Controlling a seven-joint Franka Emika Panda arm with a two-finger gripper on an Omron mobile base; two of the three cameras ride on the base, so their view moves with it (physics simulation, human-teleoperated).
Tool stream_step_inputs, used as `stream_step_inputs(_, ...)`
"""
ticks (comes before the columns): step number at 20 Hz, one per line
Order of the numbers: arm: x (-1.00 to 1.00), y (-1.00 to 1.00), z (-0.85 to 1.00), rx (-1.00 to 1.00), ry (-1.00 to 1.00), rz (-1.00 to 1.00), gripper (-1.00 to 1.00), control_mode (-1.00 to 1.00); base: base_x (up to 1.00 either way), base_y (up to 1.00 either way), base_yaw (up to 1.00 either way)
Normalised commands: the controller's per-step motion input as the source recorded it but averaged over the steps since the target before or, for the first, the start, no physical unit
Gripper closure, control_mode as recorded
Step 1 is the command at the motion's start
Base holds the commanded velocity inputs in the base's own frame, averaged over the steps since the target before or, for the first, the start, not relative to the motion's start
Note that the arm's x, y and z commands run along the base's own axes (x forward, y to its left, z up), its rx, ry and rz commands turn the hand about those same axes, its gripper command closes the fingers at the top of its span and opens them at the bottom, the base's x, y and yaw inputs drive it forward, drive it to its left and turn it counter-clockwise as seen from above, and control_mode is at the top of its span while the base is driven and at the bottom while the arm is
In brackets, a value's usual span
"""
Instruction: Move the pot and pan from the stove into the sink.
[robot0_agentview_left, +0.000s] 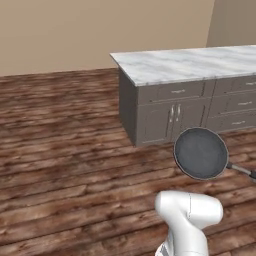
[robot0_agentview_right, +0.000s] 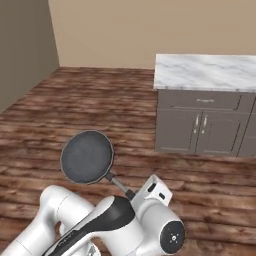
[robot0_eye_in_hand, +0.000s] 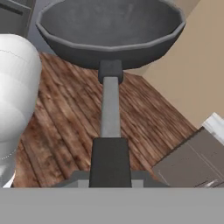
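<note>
The brown plank wooden floor (robot0_agentview_left: 65, 150) filled most of both base views. A grey cabinet island with a white marbled stone top (robot0_agentview_left: 190, 65) stood at the upper right of each. The flat round dark grey frying pan (robot0_agentview_left: 201, 153) hung in the air above the floor, right of centre in the left base view and left of centre in the right base view (robot0_agentview_right: 87, 156), its face tipped toward the cameras, probably because it was being carried by the handle end. In the hand view, the long thin dark handle (robot0_eye_in_hand: 110, 131) ran from bottom centre up to the pan bowl. The two-finger gripper (robot0_eye_in_hand: 110, 177) pinched the handle's dark grip between nearly closed fingers.
</note>
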Motion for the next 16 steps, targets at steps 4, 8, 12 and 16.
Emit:
stream_step_inputs(4,0.00,0.00,0.00,0.00,0.00,0.00,1.00,1.00,0.00,-0.09,-0.06)
stream_step_inputs(8,0.00,0.00,0.00,0.00,0.00,0.00,1.00,1.00,0.00,-0.28,-0.39)
stream_step_inputs(12,0.00,0.00,0.00,0.00,0.00,0.00,1.00,1.00,0.03,-0.15,-0.47)
stream_step_inputs(16,0.00,0.00,0.00,0.00,0.00,0.00,1.00,1.00,0.04,-0.12,-0.48)
